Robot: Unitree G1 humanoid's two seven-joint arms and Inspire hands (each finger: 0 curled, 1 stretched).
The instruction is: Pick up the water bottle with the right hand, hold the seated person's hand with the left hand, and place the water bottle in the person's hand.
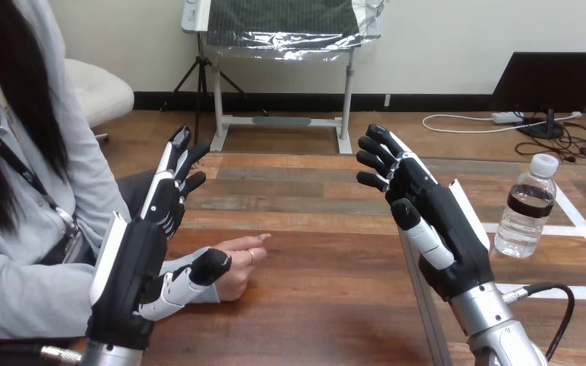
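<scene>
1. Water bottle (528, 206) stands upright on the table (313, 320), three o'clock of the right hand (435, 229), untouched.
2. Right hand spread wide, empty; left hand (141, 267) open too, beside the person's hand (240, 263).
3. Probably light, slick, squashy: take the middle.

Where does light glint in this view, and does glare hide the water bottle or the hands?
Head view: a faint sheen lies on the wooden table between the hands; the clear water bottle catches small highlights, its cap and dark label both plain; the white shells of the left hand and right hand look bright, not washed out.
</scene>
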